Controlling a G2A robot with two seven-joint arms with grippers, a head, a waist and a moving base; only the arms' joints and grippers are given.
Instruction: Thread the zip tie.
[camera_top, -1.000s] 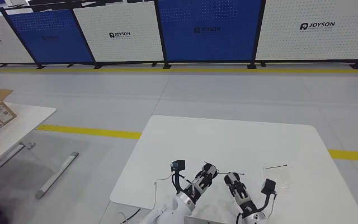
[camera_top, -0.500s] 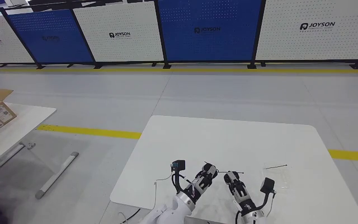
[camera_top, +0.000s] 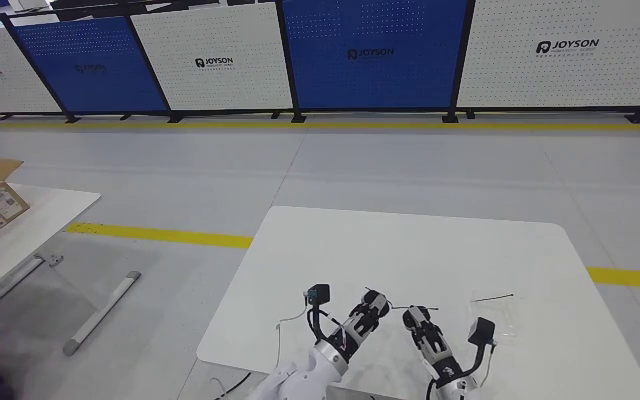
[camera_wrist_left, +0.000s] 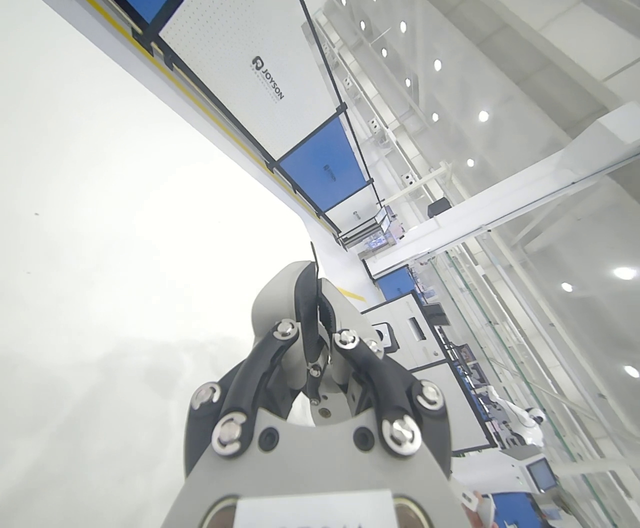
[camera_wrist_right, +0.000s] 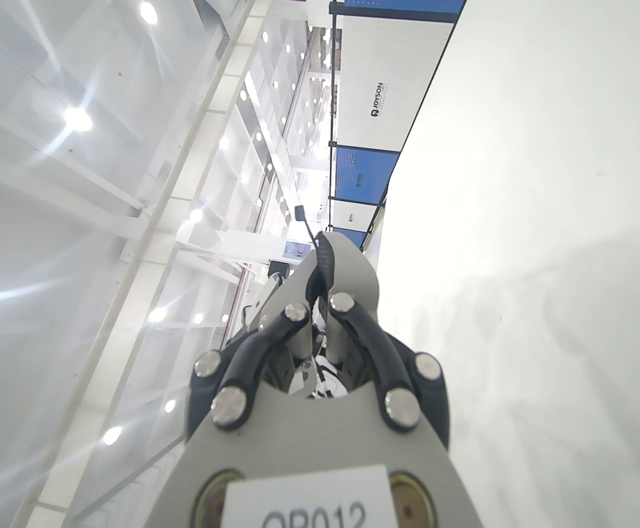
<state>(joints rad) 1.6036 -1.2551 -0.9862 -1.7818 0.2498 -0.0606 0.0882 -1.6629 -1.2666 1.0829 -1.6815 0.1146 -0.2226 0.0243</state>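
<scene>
The left end effector (camera_wrist_left: 316, 280) is fully closed on the thin tail of the black zip tie (camera_wrist_left: 314, 255). The right end effector (camera_wrist_right: 320, 257) is fully closed just below its head. Both hang close together over the near edge of the counter (camera_top: 400, 240). A second tie (camera_top: 493, 297) lies on a clear bag (camera_top: 497, 318) toward the counter's right side.

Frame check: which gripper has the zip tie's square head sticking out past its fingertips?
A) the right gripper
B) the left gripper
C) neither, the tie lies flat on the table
A: in the right wrist view the right gripper is shut on the zip tie, and the tie's square head stands past the fingertips. The left gripper pinches only a thin plain end.
</scene>
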